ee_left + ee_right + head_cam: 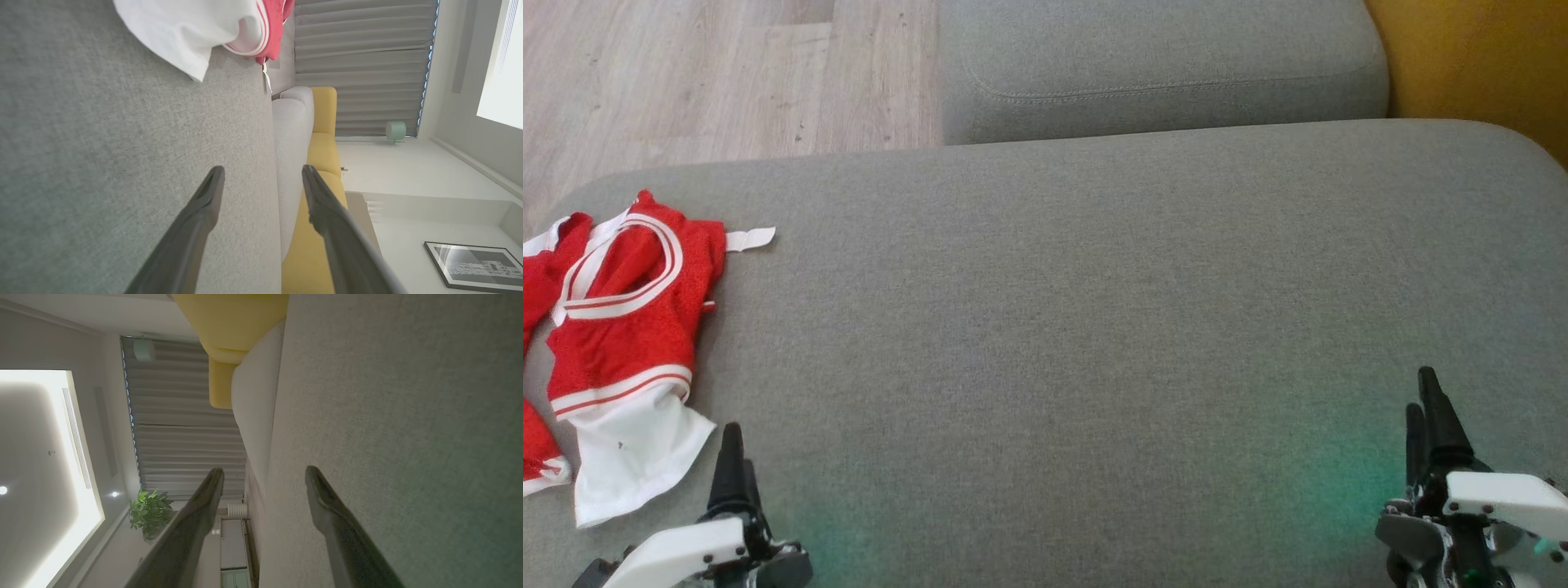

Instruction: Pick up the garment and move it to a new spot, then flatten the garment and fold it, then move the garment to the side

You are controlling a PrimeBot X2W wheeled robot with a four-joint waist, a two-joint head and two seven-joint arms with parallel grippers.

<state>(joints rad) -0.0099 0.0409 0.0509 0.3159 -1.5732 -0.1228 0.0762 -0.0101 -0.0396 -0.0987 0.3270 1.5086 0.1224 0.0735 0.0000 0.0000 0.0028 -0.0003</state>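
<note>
Judging from how things lie, the task is at its very start. The garment (621, 327), a red piece with white trim and a white panel, lies crumpled at the far left of the grey cushion (1094, 327), partly running past the left edge of the head view. Its folds overlap and a white tab pokes out to the right. It is neither flattened nor folded, and nothing suggests it has reached a new spot.

The left claw (737, 457) sits at the near left, just beside the garment's white panel, and I cannot tell whether it touches the cloth. Its jaws stand wide and hold nothing. The right claw (1429, 408) sits at the near right, well apart from the garment, also spread wide and empty over bare cushion.

All the steps appear to be left: picking up, moving, flattening, folding and setting aside. The broad middle and right of the cushion would likely serve as the new spot. A second cushion (1160, 73) lies at the far side, with wooden floor (686, 73) to the far left.
</note>
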